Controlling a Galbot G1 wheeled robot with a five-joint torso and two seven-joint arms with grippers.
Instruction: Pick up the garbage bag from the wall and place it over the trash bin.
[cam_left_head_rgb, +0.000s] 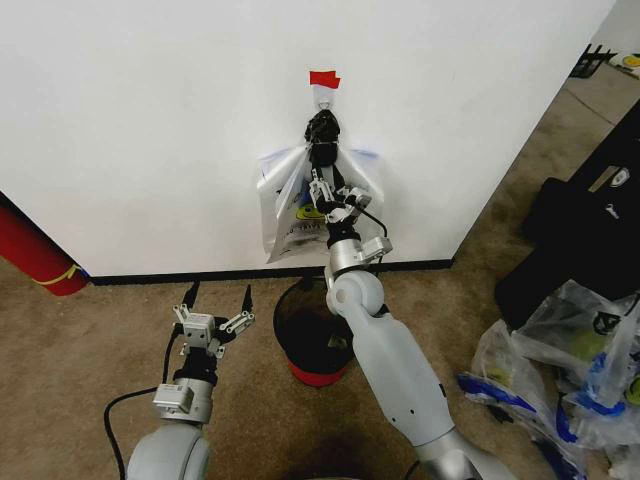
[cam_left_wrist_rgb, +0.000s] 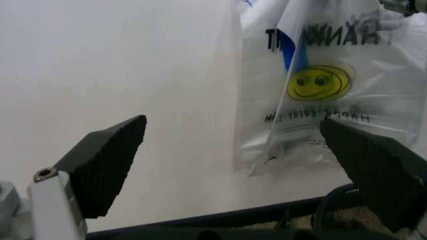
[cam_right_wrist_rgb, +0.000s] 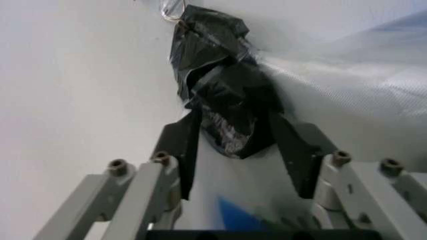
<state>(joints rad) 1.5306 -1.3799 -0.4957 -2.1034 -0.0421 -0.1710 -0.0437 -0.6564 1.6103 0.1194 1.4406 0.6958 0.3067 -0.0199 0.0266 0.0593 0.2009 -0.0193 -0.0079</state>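
Note:
On the white wall (cam_left_head_rgb: 150, 120), under a red tape strip (cam_left_head_rgb: 324, 78), the black garbage bag (cam_left_head_rgb: 278, 172) hangs bunched from a small hook. It overlaps a smiley "THANK YOU" bag (cam_left_wrist_rgb: 327, 82). Its black crinkly plastic wad (cam_right_wrist_rgb: 220, 75) sits at the hook where the bags gather. My right gripper (cam_left_head_rgb: 320, 158) is raised to it, fingers (cam_right_wrist_rgb: 183, 150) pressed on both sides of the wad's lower end. White plastic (cam_right_wrist_rgb: 347, 85) lies beside them. The black mesh trash bin (cam_left_head_rgb: 300, 322) with a red base stands below. My left gripper (cam_left_head_rgb: 219, 290) hovers open, left of the bin.
A red cylinder (cam_left_head_rgb: 35, 250) leans at the wall's left end. Black bags (cam_left_head_rgb: 590, 230) and bulging clear bags (cam_left_head_rgb: 570, 370) crowd the floor on the right. A black baseboard (cam_left_head_rgb: 200, 275) runs along the wall. Brown carpet lies open around my left arm.

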